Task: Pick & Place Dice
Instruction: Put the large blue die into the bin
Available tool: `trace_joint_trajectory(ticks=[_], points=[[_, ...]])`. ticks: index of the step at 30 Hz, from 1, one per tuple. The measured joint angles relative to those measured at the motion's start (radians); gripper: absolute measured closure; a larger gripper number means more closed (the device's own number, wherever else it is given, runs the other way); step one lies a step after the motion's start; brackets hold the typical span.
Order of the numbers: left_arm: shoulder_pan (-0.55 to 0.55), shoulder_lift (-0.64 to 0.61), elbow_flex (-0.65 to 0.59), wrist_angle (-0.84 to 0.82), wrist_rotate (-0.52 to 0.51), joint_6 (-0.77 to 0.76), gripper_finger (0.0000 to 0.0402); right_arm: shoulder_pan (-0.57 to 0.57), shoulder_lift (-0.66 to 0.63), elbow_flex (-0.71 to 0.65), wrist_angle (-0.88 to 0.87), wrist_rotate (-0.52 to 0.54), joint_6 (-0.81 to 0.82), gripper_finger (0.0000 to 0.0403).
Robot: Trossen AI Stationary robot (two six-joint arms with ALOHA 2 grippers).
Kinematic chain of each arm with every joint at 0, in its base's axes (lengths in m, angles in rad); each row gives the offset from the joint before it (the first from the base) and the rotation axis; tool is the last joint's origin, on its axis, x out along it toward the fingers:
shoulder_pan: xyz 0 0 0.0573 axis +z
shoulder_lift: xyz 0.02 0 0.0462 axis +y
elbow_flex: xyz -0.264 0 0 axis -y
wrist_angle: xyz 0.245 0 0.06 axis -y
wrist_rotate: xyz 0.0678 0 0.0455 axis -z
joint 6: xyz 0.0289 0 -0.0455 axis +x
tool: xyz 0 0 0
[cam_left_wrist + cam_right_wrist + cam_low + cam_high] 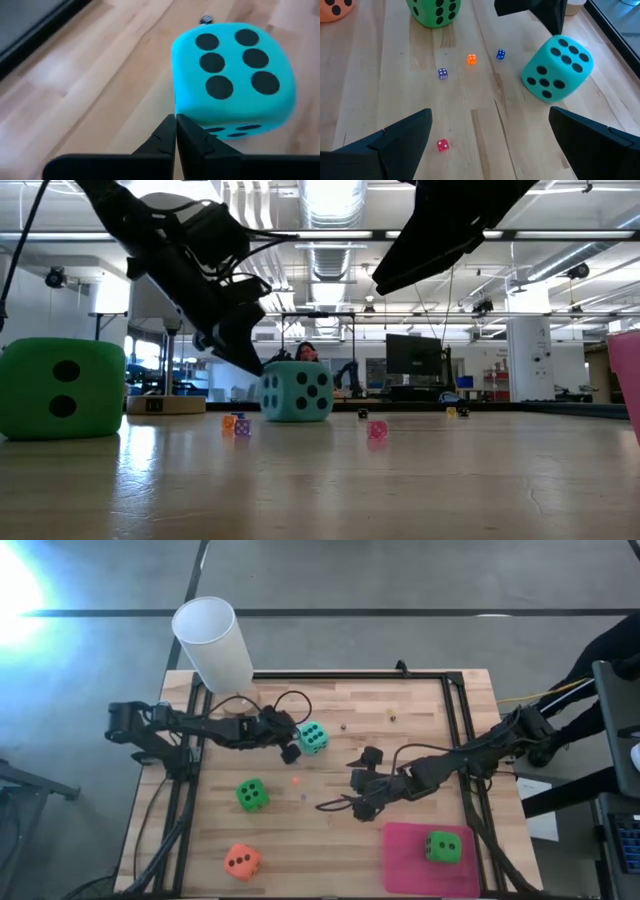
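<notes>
The teal die (pixel 312 737) (pixel 232 75) sits on the wooden table, six pips up. My left gripper (pixel 291 751) (pixel 176 120) is shut, and its tips slant down at the die's left side. My right gripper (pixel 360 788) (pixel 490 145) hangs open over the table's middle, its fingers wide apart with nothing between them. A green die (pixel 252 794) and an orange die (pixel 242 861) rest on the near left of the table. Another green die (pixel 442 847) lies on the pink mat (pixel 405 860) at the near right. My left gripper's shut fingertips (pixel 170 131) stand at the teal die's upper edge on its left side. They slant down from the table's left. Whether they touch the die I cannot tell. The die rests flat on the table.
A tall white cylinder (pixel 213 640) stands at the table's far left corner. Several tiny coloured dice (pixel 471 59) lie scattered on the wood between the arms. A black frame (pixel 455 720) runs along the table's edges. Cables trail behind both arms.
</notes>
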Motion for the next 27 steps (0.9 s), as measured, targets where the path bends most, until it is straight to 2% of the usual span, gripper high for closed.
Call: trace_joint_trajectory(ticks=[6, 16, 23, 27], points=[[-0.022, 0.055, 0.000, 0.064, 0.084, 0.008, 0.0382, -0.001, 0.000, 0.000, 0.000, 0.000, 0.000, 0.0003], [-0.050, 0.030, 0.039, -0.010, 0.079, 0.082, 0.0382, 0.000, 0.000, 0.000, 0.001, 0.000, 0.000, 0.0003], [-0.029, -0.004, 0.039, -0.055, -0.089, 0.085, 0.0382, 0.000, 0.000, 0.000, 0.001, 0.000, 0.000, 0.0003], [-0.012, 0.005, 0.039, -0.049, -0.111, 0.083, 0.0382, 0.000, 0.000, 0.000, 0.001, 0.000, 0.000, 0.0003]])
